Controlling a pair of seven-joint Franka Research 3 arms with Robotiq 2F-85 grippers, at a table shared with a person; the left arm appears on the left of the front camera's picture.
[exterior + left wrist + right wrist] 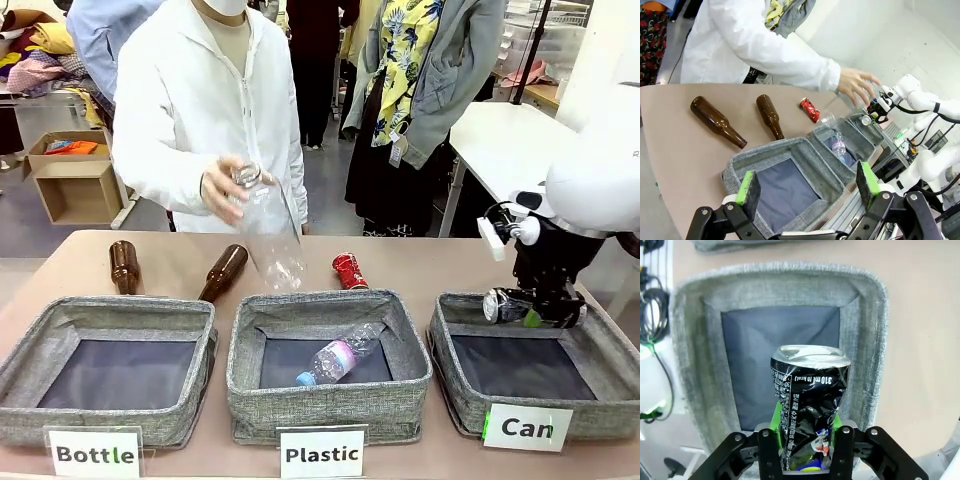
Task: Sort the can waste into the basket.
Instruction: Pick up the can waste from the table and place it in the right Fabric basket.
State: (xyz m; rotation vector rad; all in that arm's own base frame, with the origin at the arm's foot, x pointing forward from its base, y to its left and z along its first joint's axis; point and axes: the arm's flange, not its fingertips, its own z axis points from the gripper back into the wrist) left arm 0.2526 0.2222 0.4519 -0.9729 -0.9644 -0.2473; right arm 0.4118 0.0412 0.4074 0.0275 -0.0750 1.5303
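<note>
Right wrist view: right gripper (807, 422) clamped on crushed black can (810, 385), long axis approx. level, hanging directly over Can basket (860, 340).

Robot lab / test room. White robot arm (600, 170) w/ cables (652, 310) at tan table (420, 265); three grey bins (462, 395) w/ printed cards (320, 453) along its near edge. Bkgd: white worktable (510, 140), cardboard boxes (75, 185), piled clothes (45, 50), plastic crates (545, 35), grey floor (330, 190).
</note>
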